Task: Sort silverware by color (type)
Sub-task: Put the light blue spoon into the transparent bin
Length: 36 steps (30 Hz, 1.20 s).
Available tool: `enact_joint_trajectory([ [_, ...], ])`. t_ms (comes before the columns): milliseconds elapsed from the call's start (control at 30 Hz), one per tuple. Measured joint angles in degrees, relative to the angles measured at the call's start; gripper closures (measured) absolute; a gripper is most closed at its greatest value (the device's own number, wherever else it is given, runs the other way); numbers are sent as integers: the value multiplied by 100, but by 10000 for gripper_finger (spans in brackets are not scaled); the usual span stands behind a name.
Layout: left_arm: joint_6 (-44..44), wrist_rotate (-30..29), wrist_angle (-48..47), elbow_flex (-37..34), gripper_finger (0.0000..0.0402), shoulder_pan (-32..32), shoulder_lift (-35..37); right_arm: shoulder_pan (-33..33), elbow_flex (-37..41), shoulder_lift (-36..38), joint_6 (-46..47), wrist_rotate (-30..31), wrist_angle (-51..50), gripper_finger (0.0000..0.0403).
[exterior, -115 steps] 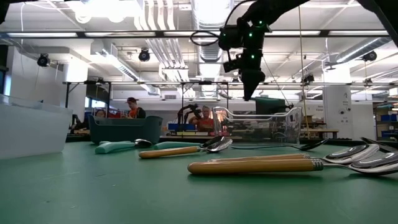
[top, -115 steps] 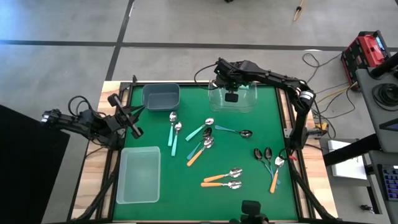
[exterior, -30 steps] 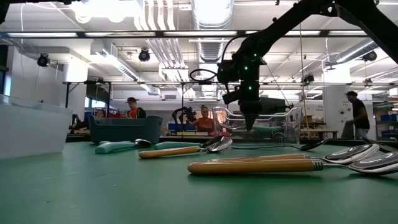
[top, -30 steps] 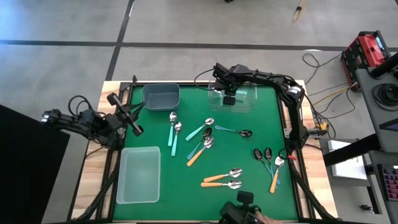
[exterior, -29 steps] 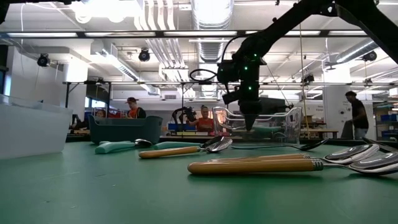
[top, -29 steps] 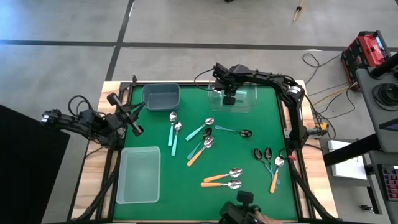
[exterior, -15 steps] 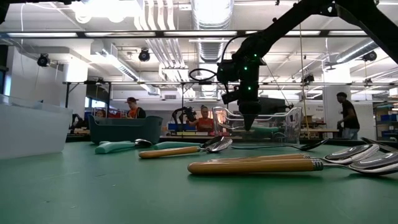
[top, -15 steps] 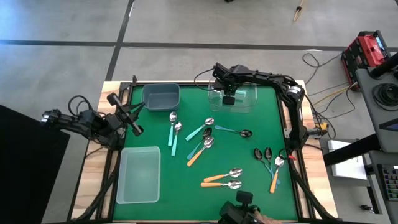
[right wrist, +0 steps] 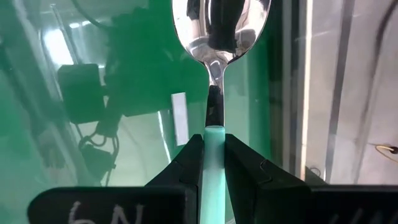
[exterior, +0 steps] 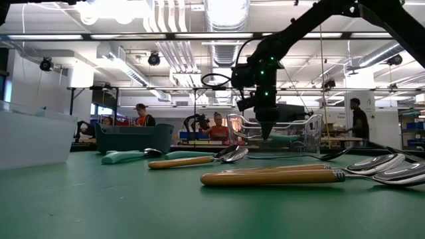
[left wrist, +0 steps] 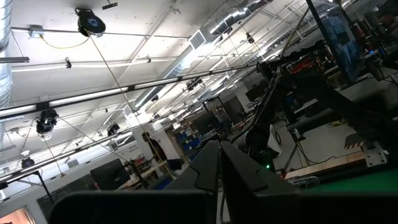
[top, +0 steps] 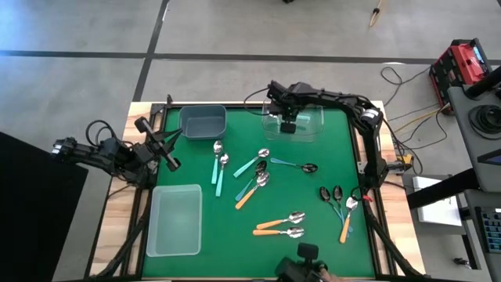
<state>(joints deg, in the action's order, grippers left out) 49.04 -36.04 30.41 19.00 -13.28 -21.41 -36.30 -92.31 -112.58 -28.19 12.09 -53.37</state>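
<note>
My right gripper (top: 288, 125) hangs over the clear bin (top: 307, 131) at the mat's far edge, shut on a teal-handled spoon (right wrist: 219, 28). The spoon's silver bowl points out to one side of the fingers. In the low view the gripper (exterior: 267, 130) reaches below the bin's rim. Other silverware lies flat on the green mat: teal-handled spoons (top: 218, 168), orange-handled spoons (top: 279, 228) and dark-bowled spoons (top: 329, 194). My left gripper (top: 170, 162) is shut and holds nothing, raised at the mat's left edge; its fingers (left wrist: 219, 163) point up into the room. My right gripper pinches the spoon's teal handle (right wrist: 213, 140) between its two fingers (right wrist: 187, 167), close to the neck. The fingers come steeply from above and stand across the handle. The spoon is held about level inside the clear bin; whether the bowl touches the bin's floor I cannot tell.
A blue-grey bin (top: 203, 121) stands at the far left of the mat and a pale translucent bin (top: 174, 221) at the near left. An orange-handled spoon (top: 345, 223) lies near the right edge. People move about in the room beyond the table.
</note>
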Motion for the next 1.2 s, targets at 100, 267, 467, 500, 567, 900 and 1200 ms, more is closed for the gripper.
enact_joint_trajectory([
  [100, 0, 1, -1, 0, 401, 0, 0, 61, 0, 27, 87, -5, -53, 369],
  [267, 0, -1, -1, 0, 401, 0, 0, 119, 0, 49, 135, -52, -278, 369],
  [467, 0, 1, 1, 0, 401, 0, 0, 117, 2, 40, 271, -399, -338, 369],
  [500, 0, 1, -1, 0, 401, 0, 0, 117, 2, 40, 271, -401, -334, 369],
  [567, 0, 1, 0, 0, 401, 0, 0, 117, 5, 38, 276, -446, -329, 369],
  [900, 0, -1, -1, 0, 401, 0, 0, 115, 46, 35, 278, -464, -286, 369],
  [1200, 0, 1, -1, 0, 401, 0, 0, 115, 48, 31, 276, -464, -238, 369],
])
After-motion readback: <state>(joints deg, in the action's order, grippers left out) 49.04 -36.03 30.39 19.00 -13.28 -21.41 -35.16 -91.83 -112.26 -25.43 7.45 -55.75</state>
